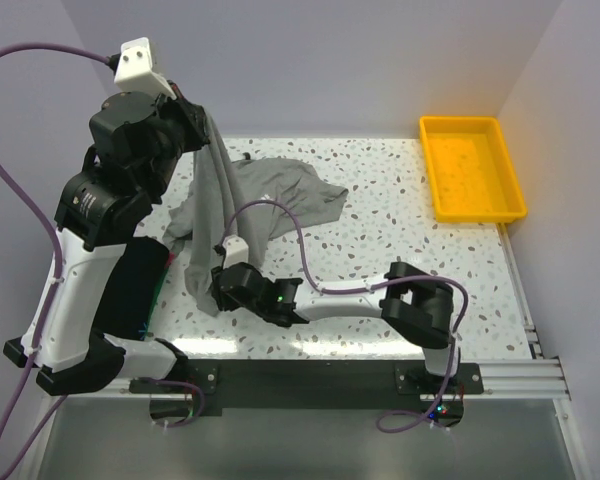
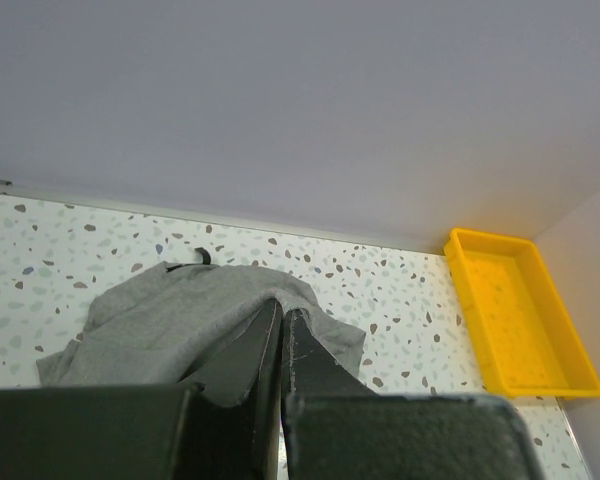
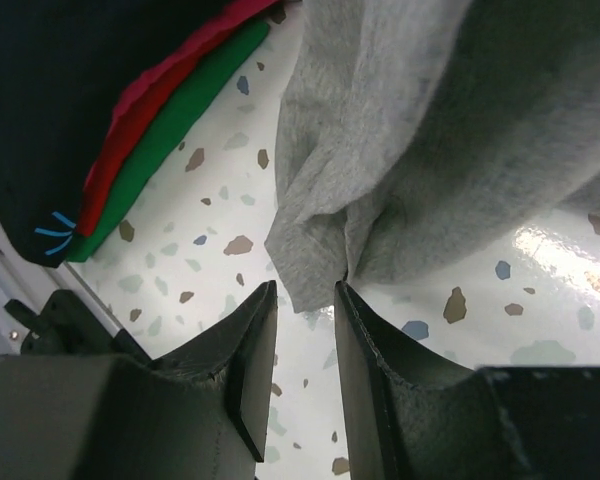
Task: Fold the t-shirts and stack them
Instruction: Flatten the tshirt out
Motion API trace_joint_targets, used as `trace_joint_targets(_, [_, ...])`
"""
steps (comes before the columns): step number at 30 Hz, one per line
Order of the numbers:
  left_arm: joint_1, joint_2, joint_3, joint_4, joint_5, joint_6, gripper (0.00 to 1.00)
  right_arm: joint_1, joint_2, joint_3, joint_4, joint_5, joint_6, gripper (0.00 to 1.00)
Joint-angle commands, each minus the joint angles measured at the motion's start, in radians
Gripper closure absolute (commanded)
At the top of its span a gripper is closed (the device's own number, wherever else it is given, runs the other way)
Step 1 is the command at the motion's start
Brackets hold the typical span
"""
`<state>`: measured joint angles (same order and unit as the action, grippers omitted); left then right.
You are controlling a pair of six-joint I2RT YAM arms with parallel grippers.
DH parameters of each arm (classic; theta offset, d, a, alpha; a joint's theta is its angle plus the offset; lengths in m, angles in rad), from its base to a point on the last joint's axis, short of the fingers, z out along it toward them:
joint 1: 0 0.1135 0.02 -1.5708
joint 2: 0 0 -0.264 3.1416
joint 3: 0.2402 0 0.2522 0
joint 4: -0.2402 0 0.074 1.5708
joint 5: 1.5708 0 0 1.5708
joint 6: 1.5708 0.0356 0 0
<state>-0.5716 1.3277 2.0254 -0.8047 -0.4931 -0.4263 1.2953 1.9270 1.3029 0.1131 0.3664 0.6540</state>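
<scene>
Steeply, grey t-shirt [image 1: 270, 205] drapes from pinching left gripper [image 2: 282, 312] down toward right gripper [image 3: 305, 295] (jaws narrowly parted).

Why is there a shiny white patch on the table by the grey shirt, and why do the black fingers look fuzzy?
Right wrist view: that patch is light glaring off the glossy table beside the grey t-shirt; the right fingers sit too near the lens, so they blur low down. Left wrist view: the left fingers blur likewise. Top view: sharp, soft shadows.

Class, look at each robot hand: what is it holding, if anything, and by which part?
The left hand pinches the grey t-shirt by a raised edge; right hand is open, holding nothing.
</scene>
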Motion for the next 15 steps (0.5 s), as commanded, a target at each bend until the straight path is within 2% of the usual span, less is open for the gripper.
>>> trace_joint_targets(1, [0.004,-0.016,0.035,0.016,0.01,0.006,1.0,0.006,0.038,0.065,0.048,0.063,-0.007,0.67])
trace_joint_targets(15, [0.004,-0.031,0.027,0.021,0.021,0.004,1.0,0.004,0.147,0.156,-0.006,0.18,-0.014,0.66])
